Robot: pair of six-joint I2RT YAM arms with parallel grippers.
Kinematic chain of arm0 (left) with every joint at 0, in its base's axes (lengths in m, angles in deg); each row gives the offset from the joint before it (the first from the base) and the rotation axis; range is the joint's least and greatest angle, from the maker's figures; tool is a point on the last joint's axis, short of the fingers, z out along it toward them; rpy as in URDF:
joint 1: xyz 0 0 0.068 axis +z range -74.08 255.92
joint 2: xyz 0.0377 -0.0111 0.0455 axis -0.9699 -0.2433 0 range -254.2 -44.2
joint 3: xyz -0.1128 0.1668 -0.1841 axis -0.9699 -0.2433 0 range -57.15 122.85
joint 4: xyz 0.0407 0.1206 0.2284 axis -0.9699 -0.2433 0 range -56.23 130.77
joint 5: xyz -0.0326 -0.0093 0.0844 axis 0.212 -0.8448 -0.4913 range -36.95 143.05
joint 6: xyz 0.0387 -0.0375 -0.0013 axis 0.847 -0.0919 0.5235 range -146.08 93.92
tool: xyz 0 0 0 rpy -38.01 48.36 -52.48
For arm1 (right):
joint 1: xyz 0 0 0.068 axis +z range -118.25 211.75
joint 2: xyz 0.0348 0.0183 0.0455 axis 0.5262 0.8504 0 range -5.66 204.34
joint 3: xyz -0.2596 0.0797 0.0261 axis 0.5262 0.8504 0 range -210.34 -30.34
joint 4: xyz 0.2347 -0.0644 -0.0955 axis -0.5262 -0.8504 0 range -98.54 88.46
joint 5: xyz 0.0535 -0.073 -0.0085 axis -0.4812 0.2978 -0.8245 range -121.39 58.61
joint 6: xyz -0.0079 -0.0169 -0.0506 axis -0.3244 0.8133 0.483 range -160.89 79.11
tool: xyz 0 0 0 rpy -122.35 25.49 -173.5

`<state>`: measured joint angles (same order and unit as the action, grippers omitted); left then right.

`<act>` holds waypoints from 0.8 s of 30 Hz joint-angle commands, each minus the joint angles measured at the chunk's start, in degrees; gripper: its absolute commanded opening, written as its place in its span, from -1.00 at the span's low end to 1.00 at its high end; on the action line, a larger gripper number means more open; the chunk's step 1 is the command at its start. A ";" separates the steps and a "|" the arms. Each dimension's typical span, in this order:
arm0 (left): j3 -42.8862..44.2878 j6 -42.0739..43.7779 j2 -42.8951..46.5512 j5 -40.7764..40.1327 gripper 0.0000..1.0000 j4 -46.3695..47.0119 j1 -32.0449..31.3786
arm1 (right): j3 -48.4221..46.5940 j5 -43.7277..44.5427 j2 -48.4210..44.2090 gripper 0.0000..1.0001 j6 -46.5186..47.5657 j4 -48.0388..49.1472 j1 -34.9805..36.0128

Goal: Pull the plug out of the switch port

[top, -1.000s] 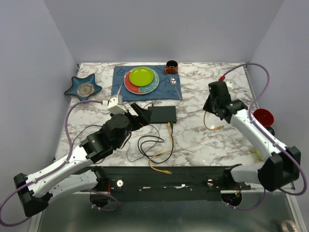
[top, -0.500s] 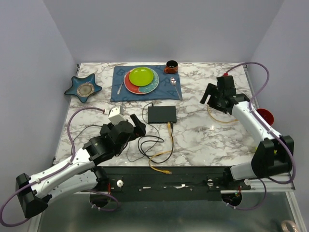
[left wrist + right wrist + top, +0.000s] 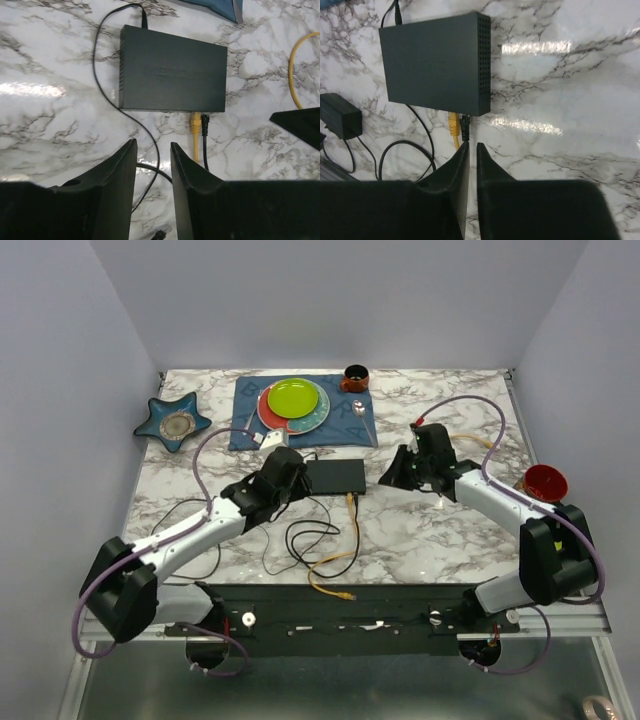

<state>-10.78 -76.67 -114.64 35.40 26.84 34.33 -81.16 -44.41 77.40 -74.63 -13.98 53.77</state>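
Switch [image 3: 335,476] is seen flat on the marble tabletop [image 3: 440,530], flanked by both arms. A yellow plug [image 3: 195,122] and a black plug [image 3: 204,120] are seated in its near edge. The left tool [image 3: 152,170] is held partly open and empty; the right tool [image 3: 471,165] is nearly closed, gripping nothing.

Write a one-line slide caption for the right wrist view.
Right gripper poised just short of the black plug beside the yellow plug in the switch.
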 commanded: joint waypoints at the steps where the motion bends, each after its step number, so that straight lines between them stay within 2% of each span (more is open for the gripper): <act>1: 7.13 3.30 -8.83 10.69 -0.18 6.72 2.47 | 5.29 -6.75 -0.01 -0.54 -4.04 11.36 -0.05; 7: 15.67 5.59 -21.40 17.55 -0.34 7.25 4.67 | 14.34 -11.06 -1.68 -0.40 -7.65 23.67 -0.05; 12: 16.56 4.45 -27.55 24.50 -0.33 12.96 6.51 | 17.34 -14.22 0.69 0.02 -9.50 29.93 -0.05; 13: 17.00 4.36 -28.35 25.11 -0.33 13.23 6.95 | 17.69 -14.49 1.82 0.05 -10.29 31.50 -0.05; 24: 17.79 5.15 -33.54 27.93 -0.39 12.79 7.74 | 18.13 -17.48 10.09 0.07 -14.16 40.57 -0.05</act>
<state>5.97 -72.52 -147.47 60.65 38.97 41.41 -63.61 -59.88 84.86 -87.39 21.21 53.77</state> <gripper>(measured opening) 0.307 0.532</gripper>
